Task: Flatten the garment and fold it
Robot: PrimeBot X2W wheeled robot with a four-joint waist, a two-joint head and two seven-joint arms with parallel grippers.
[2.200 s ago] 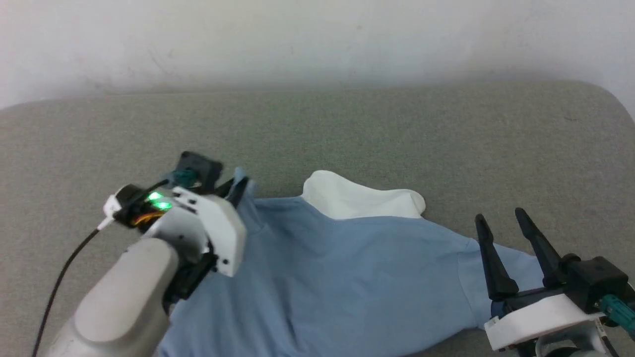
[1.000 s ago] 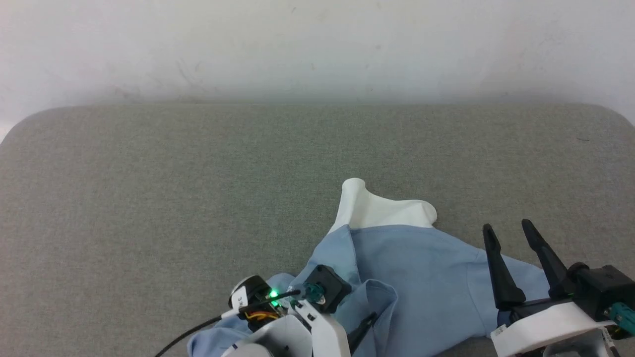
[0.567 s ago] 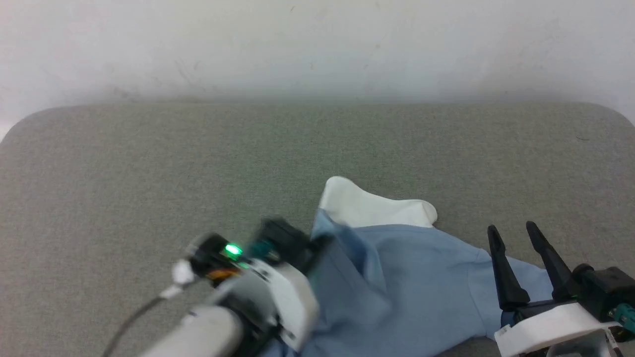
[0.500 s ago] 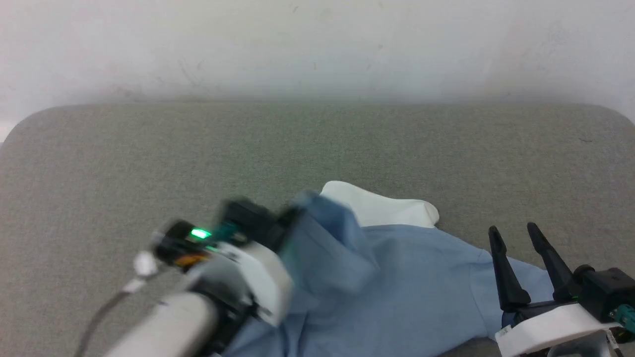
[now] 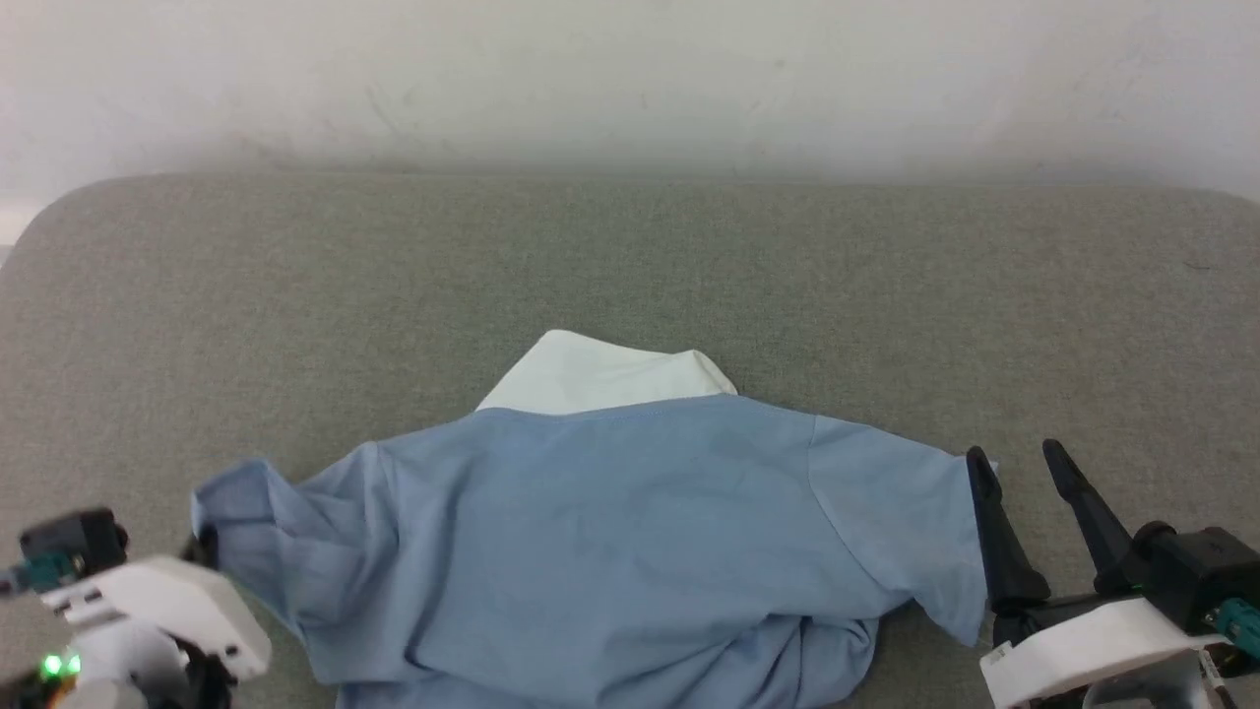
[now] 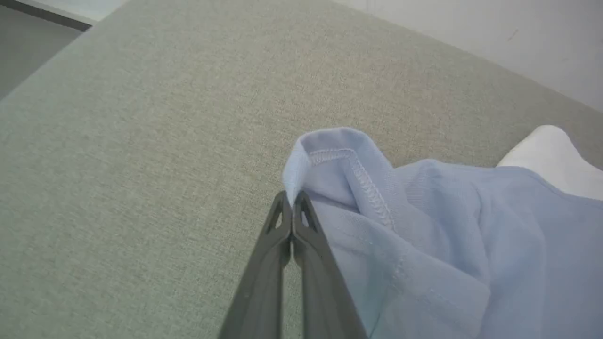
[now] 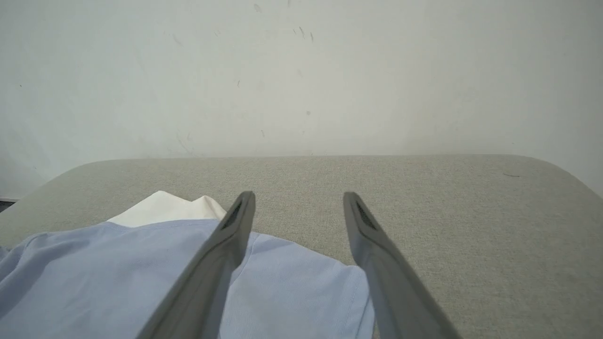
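Flattening in hand. Find shirt (image 5: pixel 630 512) spread across bench (image 5: pixel 630 256), collar (image 5: pixel 600 374) far side. Note left pincer (image 6: pixel 292 200) pinching sleeve hem (image 6: pixel 330 153), right pincer (image 7: pixel 297 200) spread at other sleeve (image 5: pixel 886 512). Next, likely: draw sleeves outward, smooth bunched near edge.

Bright even light, soft shadows, left gripper blurred by motion

My right gripper (image 5: pixel 1014 453) had two long, tapering black fingers (image 5: pixel 992 551) on a black base (image 5: pixel 1181 566). It was set in a white housing (image 5: pixel 1073 640) with a teal connector (image 5: pixel 1232 625) on the right. My left gripper (image 6: pixel 292 203) had slim dark grey fingers (image 6: pixel 266 278). Its white shell (image 5: pixel 157 606) carried a black block (image 5: pixel 74 537), a teal plug (image 5: pixel 44 569) and a green light (image 5: pixel 54 665).
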